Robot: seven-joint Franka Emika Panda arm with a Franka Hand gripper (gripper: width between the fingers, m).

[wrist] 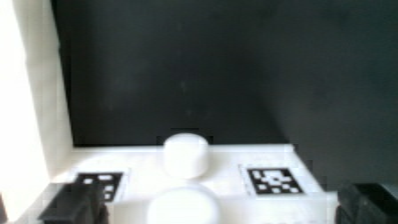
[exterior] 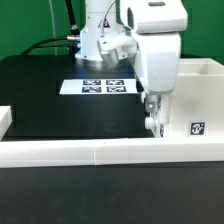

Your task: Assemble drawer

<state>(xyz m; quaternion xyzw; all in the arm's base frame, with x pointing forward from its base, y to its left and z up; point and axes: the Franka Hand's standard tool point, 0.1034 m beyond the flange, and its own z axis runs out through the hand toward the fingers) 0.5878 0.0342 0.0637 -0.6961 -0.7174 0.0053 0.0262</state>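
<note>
end effector (exterior: 152, 122) spread, beside casing (exterior: 190, 100) | 2 square tags (wrist: 274, 181) on casing, no readable writing

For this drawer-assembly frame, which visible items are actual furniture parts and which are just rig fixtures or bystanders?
Job parts:
- the drawer casing, white and boxy, at the exterior view's right
- a tagged white drawer part under the gripper

Not part of the job:
- the marker board flat on the table
- the white border bars along the near edge
</note>
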